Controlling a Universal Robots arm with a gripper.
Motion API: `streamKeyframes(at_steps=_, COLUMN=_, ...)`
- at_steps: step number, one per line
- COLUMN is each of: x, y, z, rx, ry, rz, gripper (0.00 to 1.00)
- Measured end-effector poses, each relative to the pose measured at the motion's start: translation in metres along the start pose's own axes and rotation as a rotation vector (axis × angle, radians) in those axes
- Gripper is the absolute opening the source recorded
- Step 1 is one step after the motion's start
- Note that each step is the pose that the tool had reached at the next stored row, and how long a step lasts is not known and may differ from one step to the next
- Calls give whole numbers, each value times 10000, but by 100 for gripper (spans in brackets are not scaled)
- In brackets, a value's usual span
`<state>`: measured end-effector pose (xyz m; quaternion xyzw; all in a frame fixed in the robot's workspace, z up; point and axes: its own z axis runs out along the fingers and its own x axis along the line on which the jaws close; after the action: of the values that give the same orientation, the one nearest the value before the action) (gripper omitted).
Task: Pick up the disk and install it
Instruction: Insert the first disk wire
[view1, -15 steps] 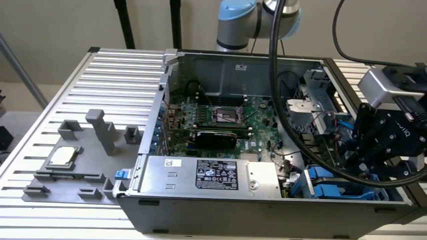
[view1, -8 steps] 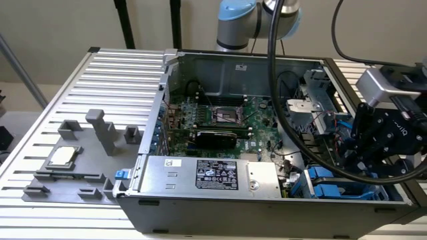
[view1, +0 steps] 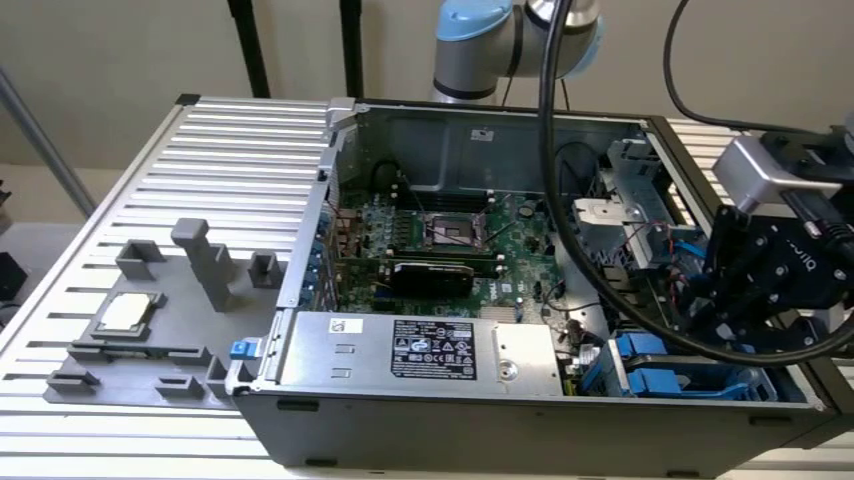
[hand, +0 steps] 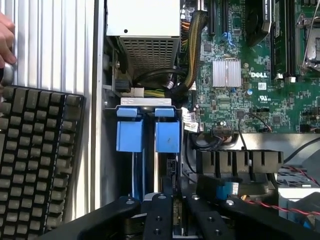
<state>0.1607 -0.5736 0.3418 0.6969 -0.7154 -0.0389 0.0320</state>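
Disk seated at drive bay, gripper over it.
Blue-framed silver disk (hand: 176, 212) sits on edge below the black fingers (hand: 159, 220), which are closed on nothing, in the bay at the open grey computer case's (view1: 400, 425) front corner, just beside two blue plastic carrier tabs (hand: 148, 132). Green motherboard (view1: 454, 240) lies mid-case. Black keyboard (hand: 35, 160) rests on the slatted table (view1: 240, 140).

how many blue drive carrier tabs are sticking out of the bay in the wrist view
2: one blue tab nearer the keyboard, the other blue tab beside it, nearer the motherboard. More may be hidden behind the gripper.
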Motion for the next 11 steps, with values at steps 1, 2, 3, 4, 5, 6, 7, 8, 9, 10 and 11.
streamKeyframes(at_steps=1, x=-1, y=-1, z=-1, rx=1, ry=25, rz=9, gripper=0)
streamKeyframes(at_steps=2, x=-3, y=-1, z=-1, rx=2, ry=42, rz=15, gripper=0)
streamKeyframes(at_steps=3, x=-5, y=-1, z=3, rx=2, ry=49, rz=19, gripper=0)
streamKeyframes(at_steps=4, x=-7, y=-2, z=7, rx=2, ry=54, rz=24, gripper=0)
streamKeyframes(at_steps=5, x=-9, y=-3, z=10, rx=2, ry=62, rz=31, gripper=0)
streamKeyframes(at_steps=6, x=-11, y=-3, z=12, rx=2, ry=72, rz=44, gripper=0)
streamKeyframes(at_steps=7, x=-14, y=-4, z=16, rx=3, ry=78, rz=56, gripper=0)
streamKeyframes(at_steps=8, x=-17, y=-4, z=20, rx=3, ry=84, rz=65, gripper=0)
streamKeyframes(at_steps=9, x=-20, y=-4, z=24, rx=3, ry=92, rz=74, gripper=0)
streamKeyframes(at_steps=10, x=-23, y=-4, z=28, rx=3, ry=101, rz=82, gripper=0)
streamKeyframes(at_steps=11, x=-26, y=-5, z=34, rx=3, ry=108, rz=90, gripper=0)
